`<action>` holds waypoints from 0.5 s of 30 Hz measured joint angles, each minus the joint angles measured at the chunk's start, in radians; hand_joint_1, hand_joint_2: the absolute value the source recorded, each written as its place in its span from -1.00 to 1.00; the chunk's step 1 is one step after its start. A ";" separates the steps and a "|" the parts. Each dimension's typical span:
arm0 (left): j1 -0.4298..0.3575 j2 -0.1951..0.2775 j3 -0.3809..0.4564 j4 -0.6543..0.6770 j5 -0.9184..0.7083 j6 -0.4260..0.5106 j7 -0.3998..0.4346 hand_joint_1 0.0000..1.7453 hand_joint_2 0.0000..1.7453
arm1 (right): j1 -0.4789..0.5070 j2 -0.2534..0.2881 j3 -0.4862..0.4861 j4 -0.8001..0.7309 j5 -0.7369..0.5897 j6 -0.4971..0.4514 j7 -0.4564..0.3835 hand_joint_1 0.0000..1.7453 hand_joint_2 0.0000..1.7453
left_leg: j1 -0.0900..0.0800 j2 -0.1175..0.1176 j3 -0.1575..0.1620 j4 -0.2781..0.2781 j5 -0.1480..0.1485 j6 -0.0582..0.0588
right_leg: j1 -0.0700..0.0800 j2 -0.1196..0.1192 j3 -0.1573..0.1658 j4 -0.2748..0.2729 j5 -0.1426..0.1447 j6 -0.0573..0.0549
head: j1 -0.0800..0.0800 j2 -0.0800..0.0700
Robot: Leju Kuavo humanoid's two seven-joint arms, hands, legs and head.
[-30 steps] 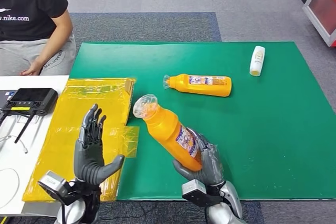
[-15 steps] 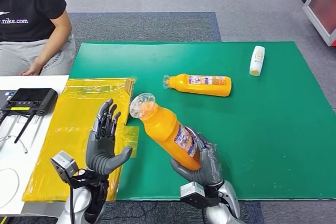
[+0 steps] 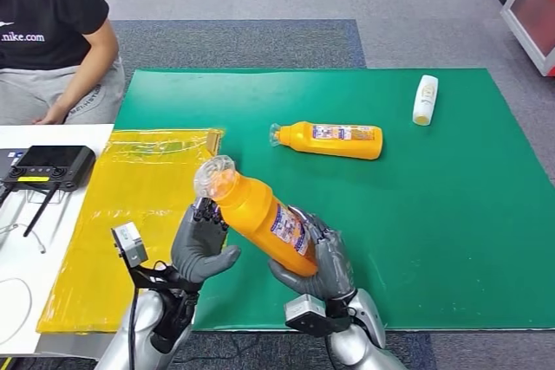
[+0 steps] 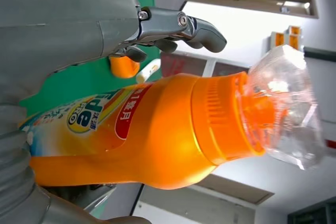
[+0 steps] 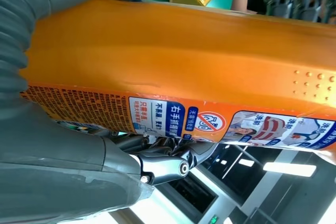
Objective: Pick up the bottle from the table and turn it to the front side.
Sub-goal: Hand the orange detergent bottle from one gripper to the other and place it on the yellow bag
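Grey carpet ran beyond a green mat (image 3: 425, 240) that covered most of the table, with a sheet of yellow film (image 3: 131, 205) lying along the mat's left side. The held bottle (image 3: 258, 214), orange with a clear cap over its nozzle, was up off the mat near the front edge, tilted with the cap toward the upper left. The right hand (image 3: 323, 262) gripped its lower body, fingers wrapped over the label and thumb underneath; in the right wrist view the printed label (image 5: 170, 116) lay just beside those fingers (image 5: 174, 166). The left hand (image 3: 199, 244) was at the bottle's neck end, its open fingertips behind the orange shoulder below the cap, not gripping it, and its thumb pointing toward the bottle (whether it touched the bottle at all could not be told). The left wrist view showed the bottle (image 4: 158, 129) in front of the palm with fingers (image 4: 178, 24) extended above it.

A second orange bottle (image 3: 330, 139) lay on its side farther back on the mat, and a small white bottle (image 3: 425, 100) lay near the far right. A seated person (image 3: 52, 32) in a black shirt was at the upper left, beside a white table carrying a black controller (image 3: 48, 165).
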State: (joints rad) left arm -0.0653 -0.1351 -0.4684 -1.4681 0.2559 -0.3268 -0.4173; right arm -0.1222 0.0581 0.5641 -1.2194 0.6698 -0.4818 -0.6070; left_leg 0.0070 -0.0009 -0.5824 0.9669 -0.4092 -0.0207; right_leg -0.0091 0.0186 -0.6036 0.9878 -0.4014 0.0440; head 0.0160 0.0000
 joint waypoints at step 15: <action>-0.073 0.005 -0.011 0.075 0.048 -0.031 0.022 -1.00 1.00 | -0.033 0.020 0.030 0.031 -0.014 0.000 -0.011 0.81 1.00 | 0.000 0.000 -0.001 0.000 0.000 0.000 | 0.000 0.000 0.000 0.000 0.000 0.000 | 0.000 0.000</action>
State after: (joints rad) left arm -0.1387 -0.1297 -0.4794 -1.3930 0.3035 -0.3574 -0.3955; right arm -0.1554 0.0782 0.5939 -1.1883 0.6560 -0.4821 -0.6183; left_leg 0.0070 -0.0009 -0.5829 0.9669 -0.4088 -0.0211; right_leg -0.0091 0.0186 -0.6041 0.9878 -0.4013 0.0441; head 0.0160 0.0000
